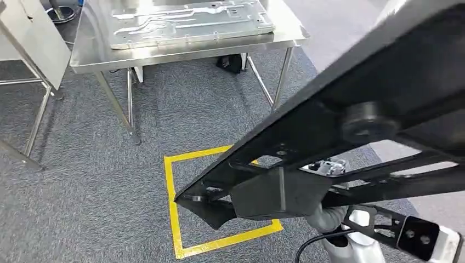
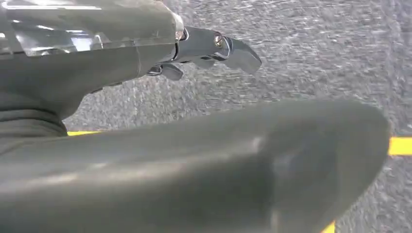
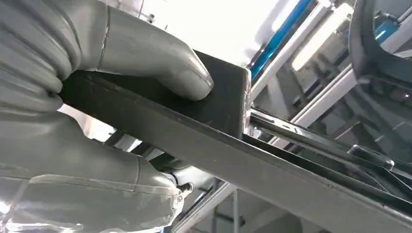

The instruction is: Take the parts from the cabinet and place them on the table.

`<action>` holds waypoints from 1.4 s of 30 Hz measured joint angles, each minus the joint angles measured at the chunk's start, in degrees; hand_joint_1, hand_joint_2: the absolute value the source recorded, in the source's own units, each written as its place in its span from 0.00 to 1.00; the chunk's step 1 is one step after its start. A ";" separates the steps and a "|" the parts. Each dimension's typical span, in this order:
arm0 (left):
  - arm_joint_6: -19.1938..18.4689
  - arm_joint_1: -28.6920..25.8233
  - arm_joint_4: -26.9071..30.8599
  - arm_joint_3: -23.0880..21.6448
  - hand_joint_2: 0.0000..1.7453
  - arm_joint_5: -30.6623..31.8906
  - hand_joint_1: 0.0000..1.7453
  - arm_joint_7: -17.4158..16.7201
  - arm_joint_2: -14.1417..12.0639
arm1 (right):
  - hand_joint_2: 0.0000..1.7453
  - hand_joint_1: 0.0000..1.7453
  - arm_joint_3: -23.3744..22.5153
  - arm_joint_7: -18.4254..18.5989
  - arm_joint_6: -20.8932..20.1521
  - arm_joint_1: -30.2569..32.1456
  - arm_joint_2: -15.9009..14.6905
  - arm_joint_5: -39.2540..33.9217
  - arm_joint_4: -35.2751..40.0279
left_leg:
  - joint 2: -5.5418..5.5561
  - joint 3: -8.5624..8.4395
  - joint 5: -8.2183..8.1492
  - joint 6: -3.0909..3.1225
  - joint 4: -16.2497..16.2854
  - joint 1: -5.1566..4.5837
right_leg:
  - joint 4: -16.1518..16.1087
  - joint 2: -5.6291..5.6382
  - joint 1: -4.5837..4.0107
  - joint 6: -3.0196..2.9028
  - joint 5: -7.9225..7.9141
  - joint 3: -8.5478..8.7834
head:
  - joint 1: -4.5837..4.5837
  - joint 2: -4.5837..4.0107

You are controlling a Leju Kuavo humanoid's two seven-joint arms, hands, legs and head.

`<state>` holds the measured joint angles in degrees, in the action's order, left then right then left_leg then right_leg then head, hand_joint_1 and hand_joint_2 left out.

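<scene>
Currently black frame part (image 1: 351, 126) being clamped by right hand (image 3: 97, 97), thumb pressed on its flat bar, well short of steel table (image 1: 186, 52). Left hand (image 2: 194, 51) being held over carpet, fingers apart, nothing grasped. Embossed metal panel (image 1: 186, 22) lying on table.

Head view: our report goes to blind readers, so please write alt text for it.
A long black frame part is carried slantwise across the right of the picture, above grey carpet with a yellow tape square. Ahead stands a steel table bearing a silver metal panel.
</scene>
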<state>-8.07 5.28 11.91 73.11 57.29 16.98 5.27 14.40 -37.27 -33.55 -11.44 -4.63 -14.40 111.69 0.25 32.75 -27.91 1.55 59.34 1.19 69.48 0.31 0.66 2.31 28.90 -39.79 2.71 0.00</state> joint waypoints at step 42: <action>0.20 0.16 0.00 -0.83 0.00 -0.72 0.00 0.94 -0.26 | 1.00 1.00 1.07 0.94 4.15 0.56 -0.66 4.85 -0.76 | 0.51 5.74 -7.01 -2.98 12.95 0.38 | -12.94 -0.16 -0.50 -3.40 -2.45 7.56 | 0.00 -0.02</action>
<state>-7.87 5.44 11.91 72.28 56.57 17.92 5.01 15.47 -36.33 -29.40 -10.88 -5.29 -9.55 110.92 0.76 38.49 -34.92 -1.43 72.28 1.56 56.54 0.15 0.15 -1.09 26.45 -32.23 2.71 -0.02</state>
